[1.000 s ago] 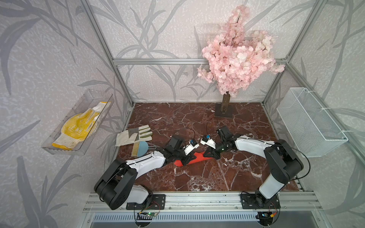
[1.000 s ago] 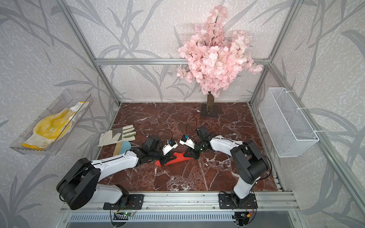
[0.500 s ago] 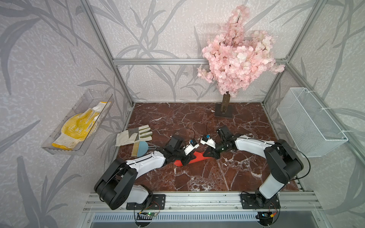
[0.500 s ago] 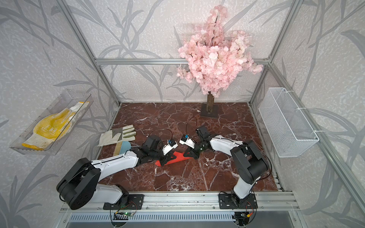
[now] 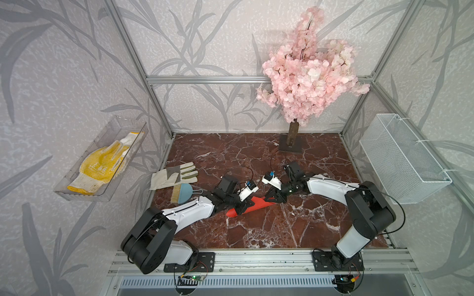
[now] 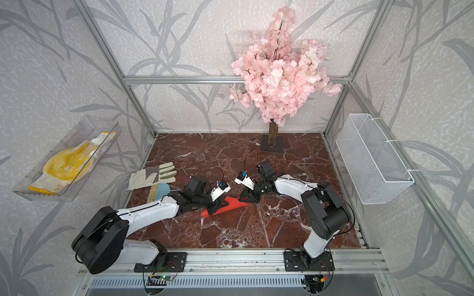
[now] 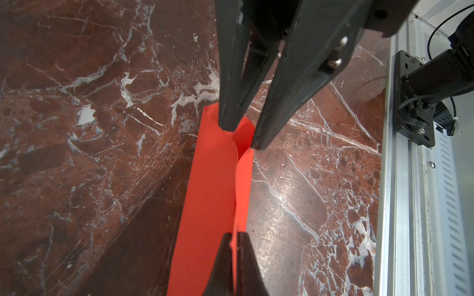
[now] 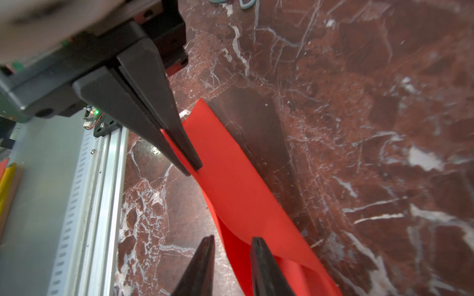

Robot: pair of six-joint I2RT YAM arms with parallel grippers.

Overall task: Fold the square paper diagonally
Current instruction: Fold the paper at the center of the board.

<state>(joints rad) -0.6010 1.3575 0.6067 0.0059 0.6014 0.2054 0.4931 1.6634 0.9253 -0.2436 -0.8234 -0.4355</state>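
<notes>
The square paper (image 5: 256, 205) (image 6: 229, 203) is bright red-orange and lies on the marble floor, loosely folded over with a curled upper layer. My left gripper (image 7: 234, 237) is shut on the square paper, pinching a raised edge near one end; from the right wrist its tips (image 8: 192, 169) show closed on the sheet (image 8: 238, 184). My right gripper (image 8: 233, 239) stands open at the opposite end. Its fingers (image 7: 227, 125) straddle the curled end of the paper (image 7: 210, 179) without pinching it. In both top views the two grippers (image 5: 242, 207) (image 5: 273, 198) face each other across the paper.
A pale work glove (image 5: 174, 175) and a teal brush (image 5: 183, 196) lie at the left of the floor. A pink blossom tree (image 5: 307, 77) stands at the back. A wire basket (image 5: 402, 159) hangs on the right wall, a clear tray (image 5: 102, 164) with a yellow glove on the left wall.
My right gripper's jaws have parted and let go of the paper's end. My left gripper has closed fully on the paper. My right arm has shifted slightly back and to the right; my left has hardly moved.
</notes>
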